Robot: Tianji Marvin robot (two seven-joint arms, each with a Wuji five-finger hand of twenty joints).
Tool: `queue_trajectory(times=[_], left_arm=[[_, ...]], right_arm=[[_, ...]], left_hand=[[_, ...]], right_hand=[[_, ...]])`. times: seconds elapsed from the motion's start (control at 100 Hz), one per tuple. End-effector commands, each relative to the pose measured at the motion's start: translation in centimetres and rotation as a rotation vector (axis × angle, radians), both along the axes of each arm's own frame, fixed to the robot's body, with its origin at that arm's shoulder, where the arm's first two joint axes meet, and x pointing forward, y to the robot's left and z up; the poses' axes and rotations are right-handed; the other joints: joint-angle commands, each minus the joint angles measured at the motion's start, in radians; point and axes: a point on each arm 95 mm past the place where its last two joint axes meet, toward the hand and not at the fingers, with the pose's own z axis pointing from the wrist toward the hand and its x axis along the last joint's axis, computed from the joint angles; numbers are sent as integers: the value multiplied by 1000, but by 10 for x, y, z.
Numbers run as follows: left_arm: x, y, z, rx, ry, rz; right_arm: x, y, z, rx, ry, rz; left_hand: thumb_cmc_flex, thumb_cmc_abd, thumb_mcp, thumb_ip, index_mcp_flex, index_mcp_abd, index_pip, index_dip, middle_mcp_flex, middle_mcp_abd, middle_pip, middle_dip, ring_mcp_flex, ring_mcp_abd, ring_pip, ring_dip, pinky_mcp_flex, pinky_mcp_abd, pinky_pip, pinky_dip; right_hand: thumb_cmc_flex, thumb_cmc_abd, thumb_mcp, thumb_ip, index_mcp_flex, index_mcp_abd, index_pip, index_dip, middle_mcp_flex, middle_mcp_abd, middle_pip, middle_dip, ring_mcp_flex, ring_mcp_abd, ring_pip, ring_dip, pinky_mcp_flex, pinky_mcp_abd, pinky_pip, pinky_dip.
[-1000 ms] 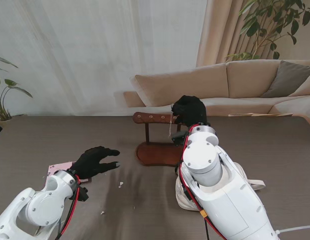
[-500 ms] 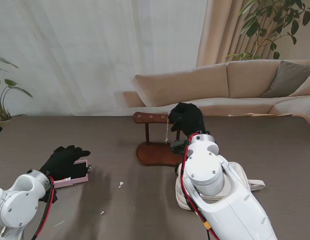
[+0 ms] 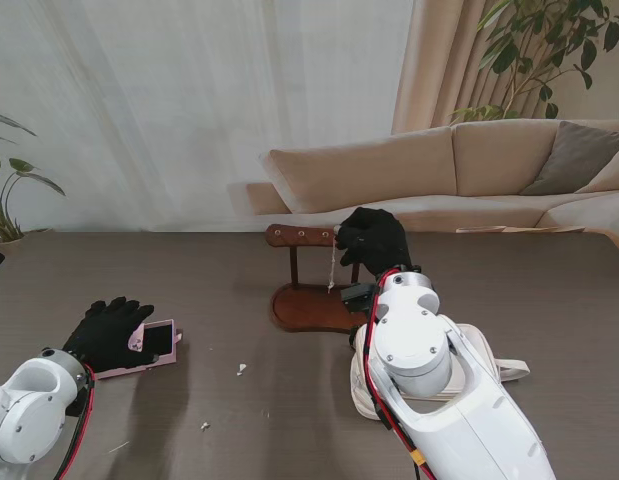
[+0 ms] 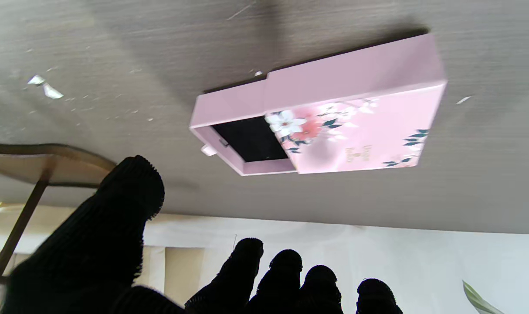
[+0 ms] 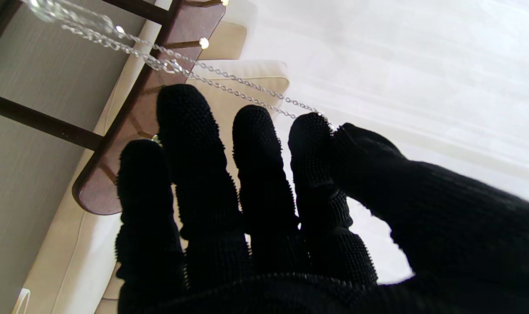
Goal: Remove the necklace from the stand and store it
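Two hands: both gloved in black, one at each side of the dark wooden table (image 3: 239, 280).
Right hand (image 3: 374, 238): raised at the top bar of the wooden necklace stand (image 3: 307, 238), thumb and forefinger pinched on the chain.
Right fingers (image 5: 194, 144): the other three lie close together in front of the bar; the pinch sits at the thumb tip in the right wrist view.
Necklace (image 3: 334, 262): a thin silver chain hanging down from the right hand beside the stand's post; in the right wrist view (image 5: 229, 78) it runs from the fingertips back across the bar, with clear beads at its far end. Whether it is off its peg cannot be told.
Stand base: an oval foot resting on the table just ahead of the right forearm.
Left hand (image 3: 111, 330): holding nothing, fingers spread, hovering above the left part of the pink gift box (image 3: 149, 345).
Left fingers (image 4: 129, 205): the left wrist view shows them apart from the box.
Box (image 4: 325, 117): pink with a flower print, its drawer slid partly out, showing a black lining.
Cream bag (image 3: 479, 360): lying on the table under the right arm.
Scraps (image 3: 241, 369): small white bits on the table between the box and the stand.
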Motion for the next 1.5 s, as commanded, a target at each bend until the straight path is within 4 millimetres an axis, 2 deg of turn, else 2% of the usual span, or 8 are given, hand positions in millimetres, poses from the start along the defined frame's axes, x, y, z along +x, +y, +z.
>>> queue_trajectory(times=[0.0, 0.05, 0.08, 0.21, 0.24, 0.56, 1.22, 1.49], left_arm=[[0, 6, -5, 15, 37, 12], [0, 7, -7, 28, 44, 17], [1, 8, -8, 33, 48, 21], [3, 13, -12, 51, 74, 34], [4, 14, -13, 56, 78, 37], [9, 21, -22, 126, 83, 65], [29, 26, -36, 219, 160, 103], [33, 27, -44, 241, 209, 109]], right_arm=[[-3, 2, 1, 12, 2, 18], [-3, 1, 2, 11, 2, 17], [-3, 1, 2, 11, 2, 16], [-4, 0, 3, 14, 4, 17], [-4, 0, 3, 14, 4, 17], [-4, 0, 4, 20, 10, 16], [-3, -1, 3, 24, 25, 16], [-2, -3, 4, 26, 27, 12]], left_hand=[[-27, -49, 19, -23, -32, 36, 2, -2, -41, 9, -11, -15, -49, -30, -16, -14, -2, -35, -45, -41], [-30, -60, 18, -28, -44, 48, 0, 0, -52, 14, -14, -17, -56, -33, -18, -15, -3, -38, -48, -51], [-38, -69, 34, -45, -52, 54, 6, 12, -56, 18, -10, -18, -59, -35, -17, -16, 3, -40, -50, -96], [-53, -97, 40, -51, -76, 61, -5, 11, -71, 17, -14, -21, -70, -43, -19, -18, 0, -46, -50, -115], [-69, -108, 72, -57, -83, 62, -10, 11, -77, 18, -12, -21, -73, -44, -19, -18, 3, -48, -50, -140], [-101, -125, 94, -67, -156, 78, -33, -7, -130, 16, -19, -26, -83, -58, -20, -20, 3, -66, -58, -179], [-99, -125, 101, -69, -156, 66, -25, -5, -106, 17, -7, -9, -75, -54, -18, -19, 6, -62, -50, -208], [-90, -139, 119, -67, -100, 62, 1, 10, -44, 12, 18, 16, -34, -45, -12, -14, 8, -60, -38, -190]], right_hand=[[36, -6, 25, -13, 7, -10, -2, 2, 12, 11, -7, 18, 44, -7, 2, 11, 12, 0, 41, 1], [36, -5, 24, -13, 7, -11, -2, 2, 12, 10, -7, 18, 45, -7, 3, 11, 12, 0, 41, 1], [36, -6, 24, -13, 8, -10, -2, 2, 13, 11, -7, 18, 45, -7, 3, 11, 12, 0, 41, 1], [36, -6, 24, -13, 7, -11, -2, 2, 12, 11, -7, 18, 45, -8, 3, 11, 12, 0, 41, 2], [36, -5, 24, -13, 8, -11, -2, 2, 13, 11, -7, 18, 45, -8, 3, 11, 12, 0, 41, 2], [37, -7, 25, -13, 8, -10, -3, 2, 13, 12, -7, 18, 45, -6, 3, 11, 12, -1, 40, 2], [38, -7, 27, -13, 10, -7, -3, 2, 15, 13, -7, 19, 45, -8, 4, 12, 10, -1, 39, 2], [38, -8, 27, -13, 10, -8, -3, 3, 15, 13, -8, 19, 44, -5, 4, 12, 9, -3, 39, 2]])
